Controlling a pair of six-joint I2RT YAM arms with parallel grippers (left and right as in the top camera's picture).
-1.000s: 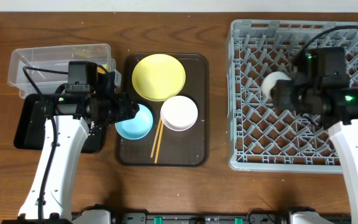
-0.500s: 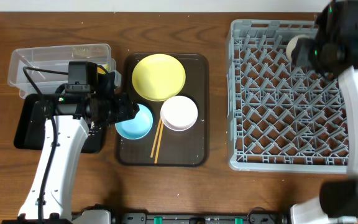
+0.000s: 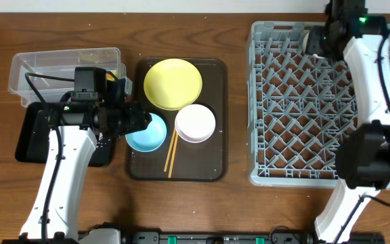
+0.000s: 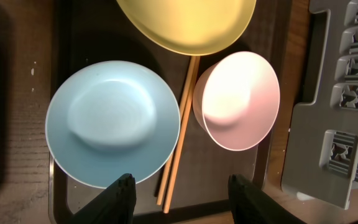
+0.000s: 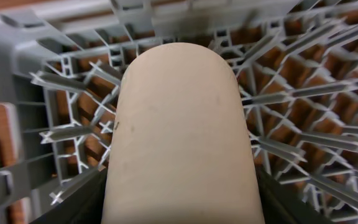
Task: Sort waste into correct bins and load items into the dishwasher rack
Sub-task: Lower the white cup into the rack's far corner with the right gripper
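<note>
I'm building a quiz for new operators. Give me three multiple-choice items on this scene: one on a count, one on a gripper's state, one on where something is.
1. How many dishes lie on the brown tray?
A. Two
B. Three
C. Five

2. The left gripper, near the blue bowl, is:
A. Open
B. Shut on the bowl
C. Out of view

3. Where is the white cup?
A. On the brown tray
B. In the right gripper, over the rack
C. Inside the blue bowl

Answers:
1 B: a yellow plate, a white bowl and the blue bowl sit there.
2 A: its fingers stand wide apart, gripping nothing.
3 B: the cup sits between the fingers, with the rack's lattice beneath it.
</note>
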